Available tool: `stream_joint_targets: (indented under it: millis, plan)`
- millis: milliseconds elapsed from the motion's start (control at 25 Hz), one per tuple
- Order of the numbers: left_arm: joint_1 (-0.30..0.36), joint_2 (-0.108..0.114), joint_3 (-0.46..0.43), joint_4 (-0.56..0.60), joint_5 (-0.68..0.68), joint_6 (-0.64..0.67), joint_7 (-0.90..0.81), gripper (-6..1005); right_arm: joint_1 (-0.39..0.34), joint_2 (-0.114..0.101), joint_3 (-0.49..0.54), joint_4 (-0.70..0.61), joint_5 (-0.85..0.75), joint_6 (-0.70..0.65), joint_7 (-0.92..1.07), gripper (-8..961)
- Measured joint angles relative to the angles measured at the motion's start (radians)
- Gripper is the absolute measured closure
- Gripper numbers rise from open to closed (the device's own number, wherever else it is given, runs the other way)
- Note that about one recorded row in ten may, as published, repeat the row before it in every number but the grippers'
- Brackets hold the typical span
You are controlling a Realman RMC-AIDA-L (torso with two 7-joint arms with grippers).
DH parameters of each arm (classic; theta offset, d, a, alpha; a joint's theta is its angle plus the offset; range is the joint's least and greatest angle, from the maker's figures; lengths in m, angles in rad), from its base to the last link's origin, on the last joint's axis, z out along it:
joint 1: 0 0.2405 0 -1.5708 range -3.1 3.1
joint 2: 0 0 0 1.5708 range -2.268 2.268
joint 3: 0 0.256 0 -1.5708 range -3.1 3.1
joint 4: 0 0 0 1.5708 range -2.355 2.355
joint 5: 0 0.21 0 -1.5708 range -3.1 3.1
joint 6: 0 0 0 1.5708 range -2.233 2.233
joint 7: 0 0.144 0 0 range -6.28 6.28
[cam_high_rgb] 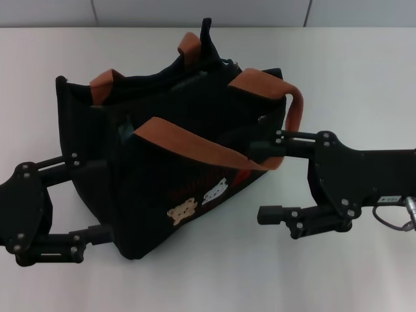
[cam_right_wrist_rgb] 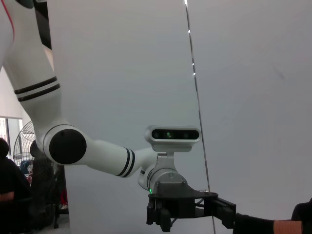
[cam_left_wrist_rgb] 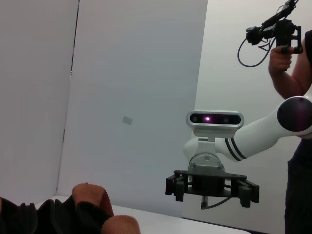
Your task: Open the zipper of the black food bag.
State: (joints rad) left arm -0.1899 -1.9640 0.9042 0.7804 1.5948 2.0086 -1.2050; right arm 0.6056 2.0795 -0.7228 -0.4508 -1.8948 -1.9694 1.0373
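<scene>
The black food bag stands mid-table with orange-brown handles and bear patches on its near side. The zipper is hard to tell from the black rim; a thin black tab sticks up at the far end. My left gripper is open, its fingertips at the bag's left side. On the other side my right gripper is open too, with its upper finger touching the bag's right end by a handle. The left wrist view shows the handles and the right gripper. In the right wrist view the left gripper is seen.
The white table spreads all round the bag, with a pale wall behind it. A person holding a camera rig stands beyond the right arm in the left wrist view.
</scene>
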Motion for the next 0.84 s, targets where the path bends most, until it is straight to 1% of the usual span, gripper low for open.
stream_joint_targets:
  millis: [160,760,840]
  plan:
    - [0.001,0.0,0.001,-0.002,0.001,0.0,0.0,135,0.001,0.001,-0.004,-0.001,0.005,-0.004,0.0,120]
    - [-0.01,-0.004,0.005,-0.002,0.002,0.001,0.0,135,0.011,0.002,-0.019,0.01,0.001,-0.001,0.005,120]
    - [-0.014,-0.008,0.005,-0.001,0.002,0.001,-0.001,135,0.011,0.003,-0.021,0.01,0.0,-0.001,0.006,120]
